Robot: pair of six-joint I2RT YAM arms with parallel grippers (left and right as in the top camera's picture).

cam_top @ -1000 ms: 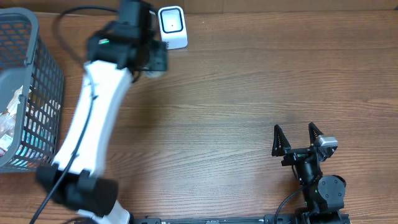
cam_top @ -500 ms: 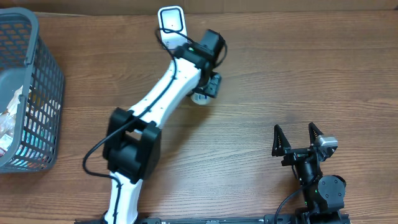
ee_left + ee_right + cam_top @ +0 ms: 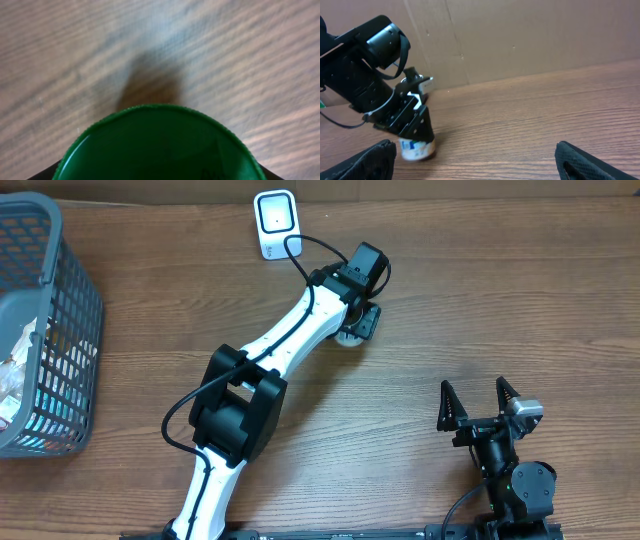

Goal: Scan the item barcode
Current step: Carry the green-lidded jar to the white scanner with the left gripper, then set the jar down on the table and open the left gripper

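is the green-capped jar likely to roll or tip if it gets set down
The jar looks short and round, so on its side it would probably roll; upright it should stand fairly steady. Its cap has a ridged edge, likely easy to grip. It seems rigid.

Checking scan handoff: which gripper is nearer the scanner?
Left. The left gripper, holding a green-capped container, is close beside the scanner; the right gripper sits far off near the front edge.

Left claw (image 3: pixel 357 326) (jar (image 3: pixel 346 338) in grip) farther right.

Mock shop checkout bench, barcode scanner (image 3: pixel 275 222), grey mesh basket (image 3: pixel 70 310), wood-grain table (image 3: pixel 450 310), cardboard backdrop (image 3: pixel 545 35)
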